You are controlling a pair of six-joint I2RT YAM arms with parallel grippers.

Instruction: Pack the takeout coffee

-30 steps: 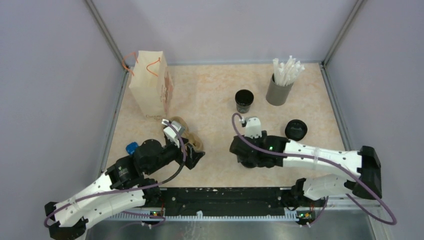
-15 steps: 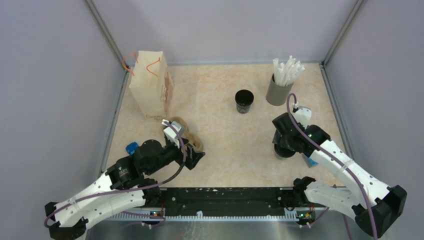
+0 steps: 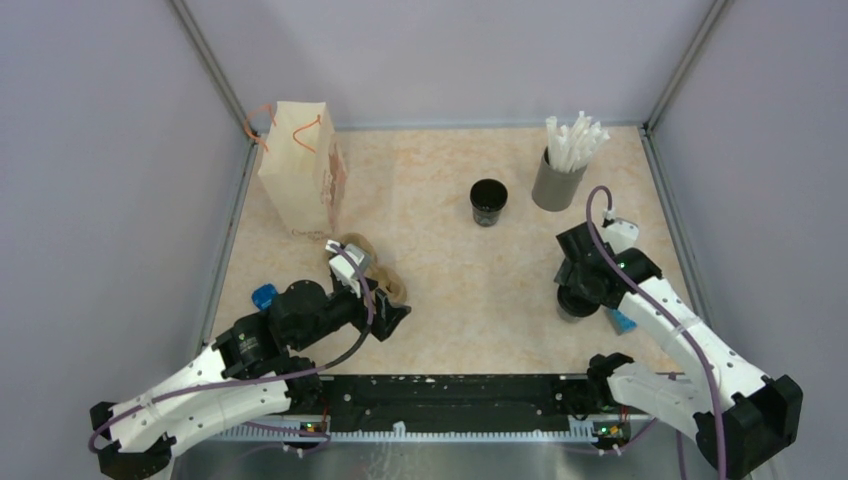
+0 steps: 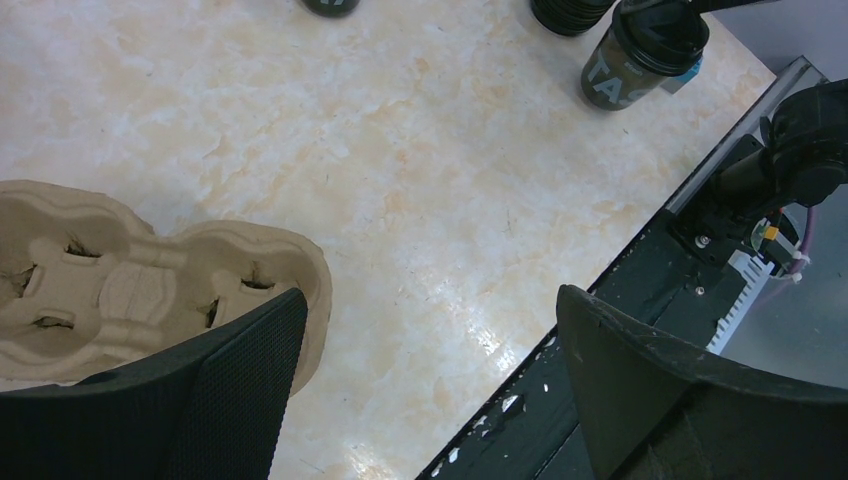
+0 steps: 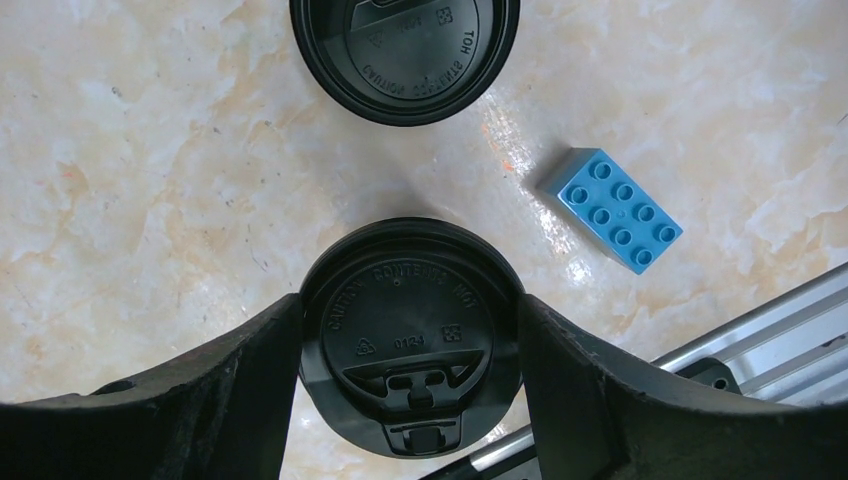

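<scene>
My right gripper [image 5: 410,312] is shut on a lidded black coffee cup [image 5: 410,350] and grips it at the lid from both sides. This happens at the right of the table [image 3: 578,296]. The cup also shows in the left wrist view [image 4: 640,55]. A loose black lid [image 5: 405,50] lies just beyond it. An open black cup [image 3: 489,201] stands mid-back. A cardboard cup carrier [image 3: 375,262] lies at the left, also seen in the left wrist view [image 4: 130,280]. My left gripper [image 4: 430,300] is open and empty, with one finger over the carrier's edge.
A paper bag [image 3: 300,170] with orange handles stands at the back left. A grey holder of white straws [image 3: 557,180] stands at the back right. A blue brick [image 5: 615,208] lies right of the held cup. A small blue object [image 3: 263,295] lies by the left arm.
My right arm has swung from the table's middle to the right side with the lidded cup in its grip. It now covers the loose lid from above. The left arm has not moved.
</scene>
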